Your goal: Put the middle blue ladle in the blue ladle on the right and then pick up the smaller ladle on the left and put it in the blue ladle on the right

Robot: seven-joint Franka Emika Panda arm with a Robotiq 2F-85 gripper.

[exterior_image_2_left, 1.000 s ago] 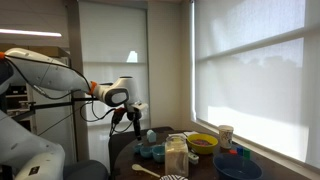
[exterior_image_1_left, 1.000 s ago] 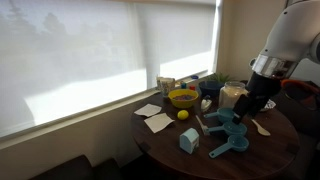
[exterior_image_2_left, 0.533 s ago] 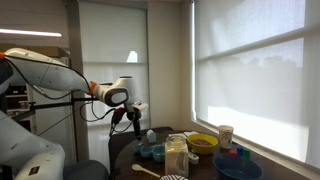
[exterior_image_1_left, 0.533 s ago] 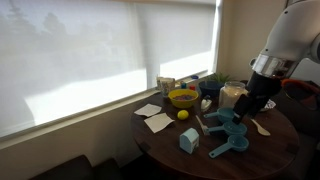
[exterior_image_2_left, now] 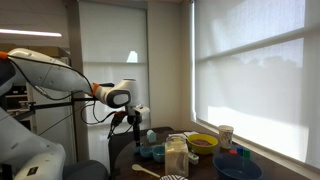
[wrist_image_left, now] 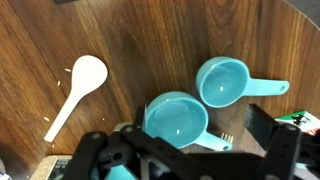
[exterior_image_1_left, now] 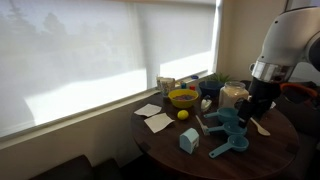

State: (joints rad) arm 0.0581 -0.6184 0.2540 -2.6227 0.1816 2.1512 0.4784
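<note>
On the round dark wooden surface (exterior_image_1_left: 270, 150), before a window with lowered roller blinds (exterior_image_1_left: 100, 50), stand the following items.

Blue ladles: in the wrist view, a larger round ladle (wrist_image_left: 177, 118) lies directly under the gripper (wrist_image_left: 180, 150), with a second blue ladle (wrist_image_left: 228, 82) just beside it, its handle pointing toward the frame's right edge. In an exterior view a further blue ladle (exterior_image_1_left: 232, 146) lies apart, nearer the surface's front edge, handle outward.

Gripper: black, hanging just above the larger ladle; its fingers (wrist_image_left: 110, 148) stand spread on either side, clasping nothing. In an exterior view the arm (exterior_image_2_left: 60, 80) reaches over the surface from the side.

Other items: white spoon (wrist_image_left: 78, 90), lying flat on the wood, well apart from the ladles; yellow bowl (exterior_image_1_left: 183, 98); small yellow round object (exterior_image_1_left: 183, 114) just beside it; two white paper sheets (exterior_image_1_left: 156, 120); light blue box-shaped item (exterior_image_1_left: 188, 140); pale lidded container (exterior_image_1_left: 232, 96); paper cup (exterior_image_2_left: 226, 134).

Writing: no brand, label or lettering is legible on any item; the views are too small.
</note>
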